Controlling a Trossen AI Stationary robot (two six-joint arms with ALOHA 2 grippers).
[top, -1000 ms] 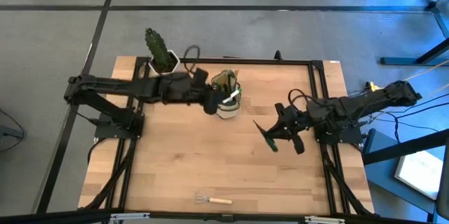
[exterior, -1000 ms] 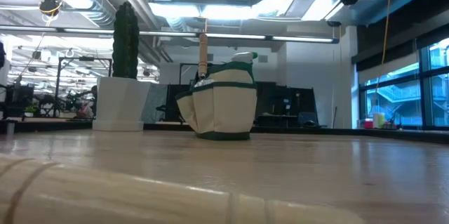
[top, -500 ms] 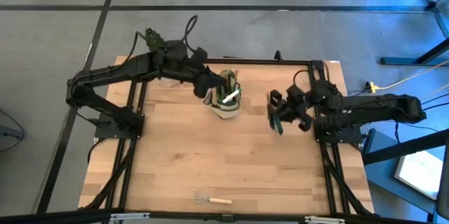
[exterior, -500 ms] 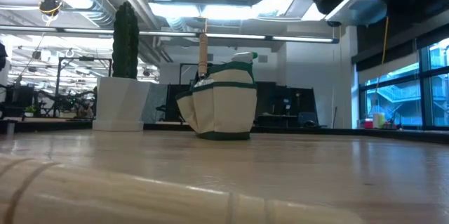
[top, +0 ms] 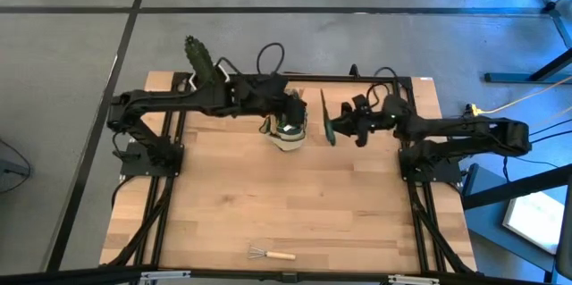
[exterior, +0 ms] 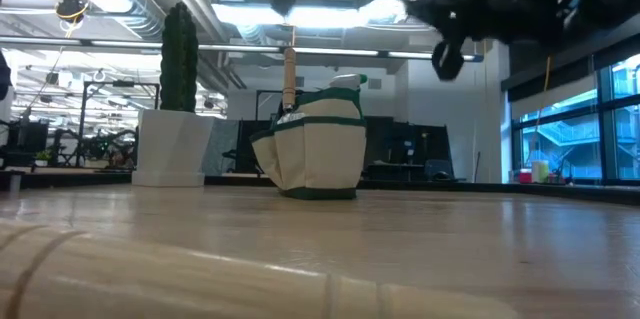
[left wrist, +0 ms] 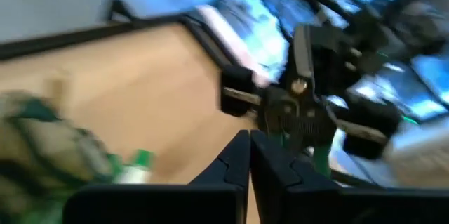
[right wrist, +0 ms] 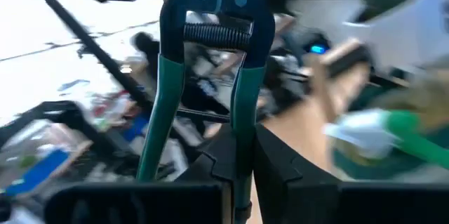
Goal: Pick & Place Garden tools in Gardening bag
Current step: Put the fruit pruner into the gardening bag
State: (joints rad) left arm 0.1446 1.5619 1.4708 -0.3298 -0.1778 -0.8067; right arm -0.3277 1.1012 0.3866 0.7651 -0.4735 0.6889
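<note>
1. Left gripper point(top: 293, 112) is over the gardening bag point(top: 289, 133) at the far middle of the table point(top: 232, 205). Its fingers point(left wrist: 235, 161) are pressed together with nothing between them.
2. Right gripper point(top: 344, 124) is just right of the bag, above the table, clamped on the pruning shears point(top: 327, 120). The right wrist view shows one green handle pinched between the fingers point(right wrist: 273, 161), spring and pivot end point(right wrist: 217, 3) pointing away from the wrist.
3. From above, the shears' dark tip points toward the far edge, green handles toward the near side; close beside the bag but apart from it.
4. Bag stands upright on the table. The low view shows a wooden handle point(exterior: 290, 74) sticking up out of it and a pale-and-green item point(exterior: 345, 82) at the rim.
5. Wire rake point(top: 270, 253) with wooden handle lies alone near the near edge, well apart from the bag.
6. Cactus point(top: 200, 60) in its white pot sits at the far left corner, partly hidden by the left arm.
</note>
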